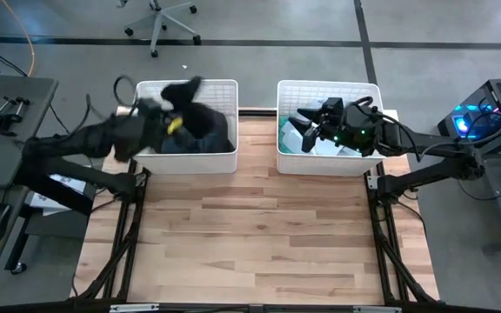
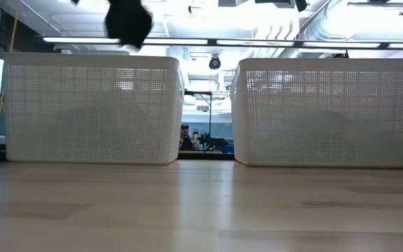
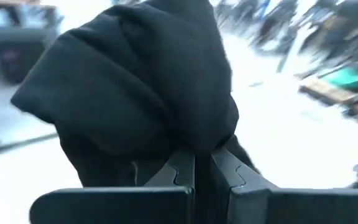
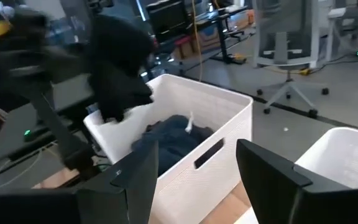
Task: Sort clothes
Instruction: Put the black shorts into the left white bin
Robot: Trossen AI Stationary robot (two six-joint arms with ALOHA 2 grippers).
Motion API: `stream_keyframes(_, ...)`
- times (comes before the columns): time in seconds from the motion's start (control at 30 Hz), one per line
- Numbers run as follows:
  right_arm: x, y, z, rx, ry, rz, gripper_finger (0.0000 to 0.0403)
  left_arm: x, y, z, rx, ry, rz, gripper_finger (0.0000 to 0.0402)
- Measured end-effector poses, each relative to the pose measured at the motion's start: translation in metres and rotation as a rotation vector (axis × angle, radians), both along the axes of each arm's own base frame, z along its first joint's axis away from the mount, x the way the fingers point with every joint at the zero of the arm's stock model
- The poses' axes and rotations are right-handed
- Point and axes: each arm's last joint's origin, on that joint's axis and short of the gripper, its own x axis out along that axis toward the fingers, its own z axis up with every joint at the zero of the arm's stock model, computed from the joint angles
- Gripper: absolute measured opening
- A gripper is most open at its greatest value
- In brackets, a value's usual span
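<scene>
The left arm reaches in from the table's left side, stretched over the left basket (image 1: 186, 153). Its left gripper (image 3: 202, 177) has its fingers pinched nearly together on a black garment (image 3: 135, 87), which hangs bunched above the basket's far rim; from table height the same cloth shows as a dark lump above the basket's top edge. Inside that basket lies a heap of dark clothes (image 1: 200, 130), charcoal and dark blue, filling most of it.

The right arm comes in from the table's right side, bent at the elbow, with its wrist over the right basket (image 1: 329, 161). The right gripper (image 1: 307, 122) hangs above pale teal and white clothes (image 1: 296, 137) lying in that basket. In its own wrist view the two dark fingers (image 4: 266, 171) stand wide apart with nothing between them. How high it sits above the pale clothes is hard to judge from overhead.

The wooden table (image 1: 250, 235) lies in front of both baskets.
</scene>
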Motion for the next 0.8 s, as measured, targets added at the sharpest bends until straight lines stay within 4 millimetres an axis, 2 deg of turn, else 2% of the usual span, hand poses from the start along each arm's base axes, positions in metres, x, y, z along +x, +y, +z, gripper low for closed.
stream_keyframes(0.1, 0.001, 0.005, 0.000, 0.018, -0.008, 0.014, 0.0204, -0.004, 0.032, -0.012, -0.073, 0.118, 0.050, 0.0000)
stream_keyframes(0.17, 0.001, 0.007, -0.001, 0.026, -0.010, 0.021, 0.0204, -0.007, 0.051, -0.028, -0.165, 0.235, 0.071, 0.0000)
stream_keyframes(0.3, 0.005, 0.011, -0.004, 0.057, -0.010, 0.029, 0.0204, -0.005, 0.082, -0.079, -0.439, 0.472, 0.054, 0.0000)
stream_keyframes(0.43, 0.010, 0.015, -0.008, 0.090, -0.006, 0.037, 0.0204, 0.001, 0.101, -0.127, -0.637, 0.634, -0.003, 0.0003)
stream_keyframes(0.5, 0.013, 0.018, -0.011, 0.106, 0.001, 0.044, 0.0204, 0.004, 0.106, -0.144, -0.689, 0.706, -0.018, 0.0006)
stream_keyframes(0.67, 0.020, 0.027, -0.017, 0.112, 0.028, 0.079, 0.0204, 0.011, 0.115, -0.153, -0.706, 0.730, -0.002, 0.0024)
stream_keyframes(0.8, 0.022, 0.031, -0.019, 0.113, 0.042, 0.094, 0.0204, 0.012, 0.119, -0.143, -0.690, 0.708, -0.013, 0.0066)
